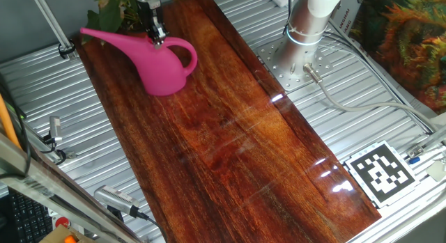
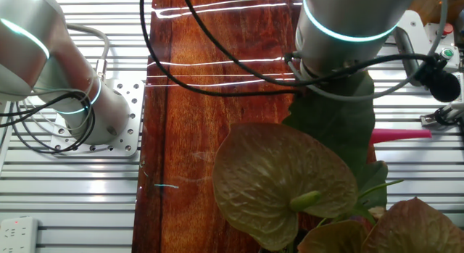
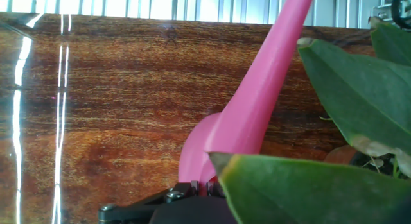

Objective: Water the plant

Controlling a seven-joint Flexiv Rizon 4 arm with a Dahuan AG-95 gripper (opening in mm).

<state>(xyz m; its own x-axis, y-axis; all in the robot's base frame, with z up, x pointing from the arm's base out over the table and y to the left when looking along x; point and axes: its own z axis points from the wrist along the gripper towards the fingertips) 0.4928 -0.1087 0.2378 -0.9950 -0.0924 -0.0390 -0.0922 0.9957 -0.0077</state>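
At upper left of one fixed view my jaws seem, though half hidden, to pinch the pink watering can [image 1: 164, 65] by its top; I should let go and lift away from it.

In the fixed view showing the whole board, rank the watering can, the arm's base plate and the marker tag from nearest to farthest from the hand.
1. Watering can: directly under the hand, at the board's far left end.
2. Base plate: off the board's right edge, mid-distance.
3. Marker tag: lower right, past the board's near corner, farthest.
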